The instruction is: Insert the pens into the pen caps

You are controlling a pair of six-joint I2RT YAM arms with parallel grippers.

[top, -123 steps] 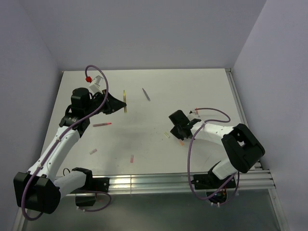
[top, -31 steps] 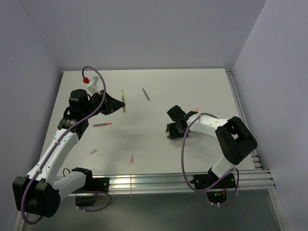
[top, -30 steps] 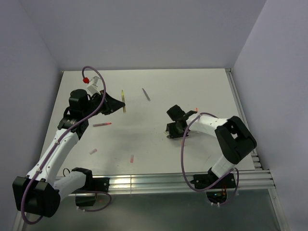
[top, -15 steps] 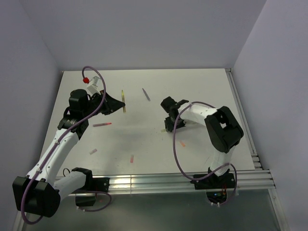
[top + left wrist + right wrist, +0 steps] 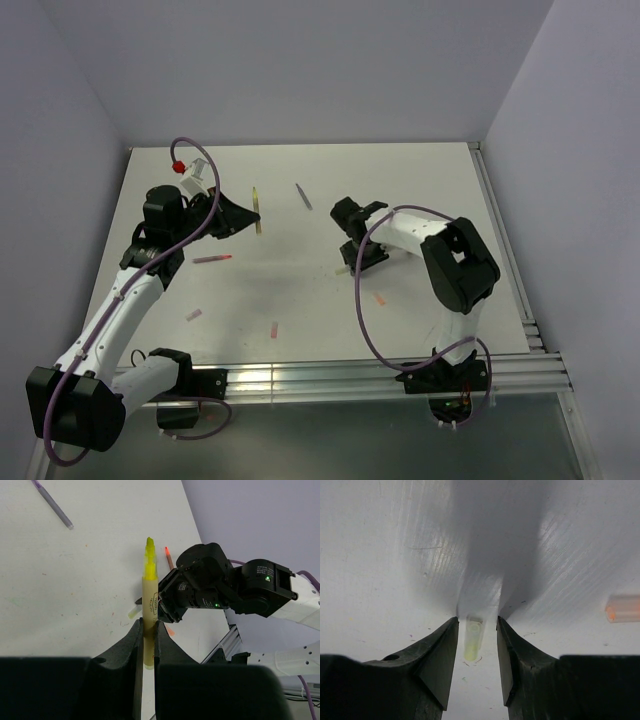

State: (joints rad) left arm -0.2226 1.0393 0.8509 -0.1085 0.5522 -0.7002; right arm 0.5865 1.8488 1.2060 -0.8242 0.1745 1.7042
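Since a second ago my right jaws have swung left across the surface [image 5: 420,180]; they now stand parted astride the pale yellow cap [image 5: 473,640], which lies flat between them. My left jaws clench the yellow pen [image 5: 149,580].

I work on a white table [image 5: 420,190] with a matt top that carries faint scuffs and small marks. Three plain pale lavender walls enclose it: back wall [image 5: 300,70], left wall [image 5: 50,150], right wall [image 5: 580,150]. A ribbed metal rail [image 5: 320,380] runs along the near edge, and a second rail [image 5: 497,215] along the right edge. The light is even and soft; shadows are weak.
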